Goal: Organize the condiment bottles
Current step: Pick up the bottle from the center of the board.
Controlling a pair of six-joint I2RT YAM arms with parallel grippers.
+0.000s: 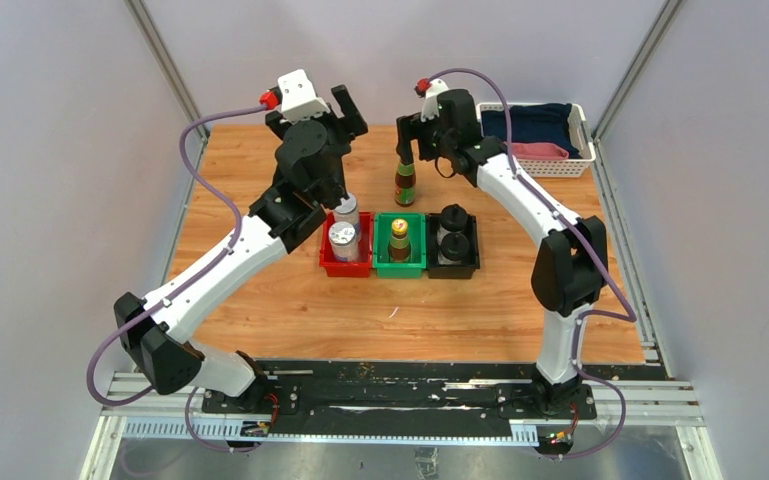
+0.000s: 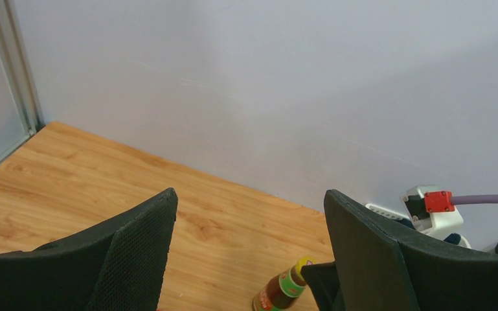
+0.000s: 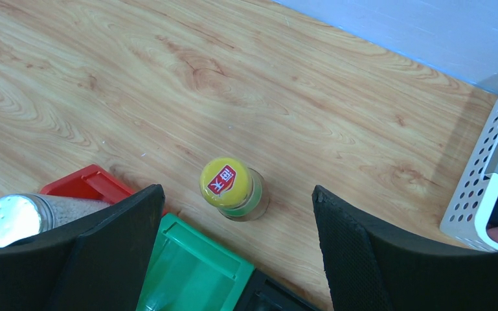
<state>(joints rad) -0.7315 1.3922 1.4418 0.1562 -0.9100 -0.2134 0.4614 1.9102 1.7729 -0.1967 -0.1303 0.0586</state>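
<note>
Brown bottle (image 3: 228,186) with a yellow cap stands upright on the wooden table (image 3: 337,97). It sits framed between the fingers of the right gripper (image 3: 236,194), which hangs above it with jaws wide apart, touching nothing. Just beside the bottle is the far edge of the green bin (image 3: 194,262), and next to that is a corner of the red bin (image 3: 90,184).

The left gripper (image 2: 250,194) hangs high over the red bin and points toward the back wall. Its fingers are also spread wide, with nothing between them.

From above, the three bins sit touching in a row at the middle of the table. The red one holds a silver-lidded jar (image 1: 343,238) with another jar (image 1: 347,208) behind it. The green one holds a second brown bottle (image 1: 399,240). The black bin (image 1: 454,272) holds two black-capped bottles (image 1: 452,217), one behind the other.

A white basket (image 1: 540,168) of folded cloths sits at the table's far right corner, well apart from the bins.
</note>
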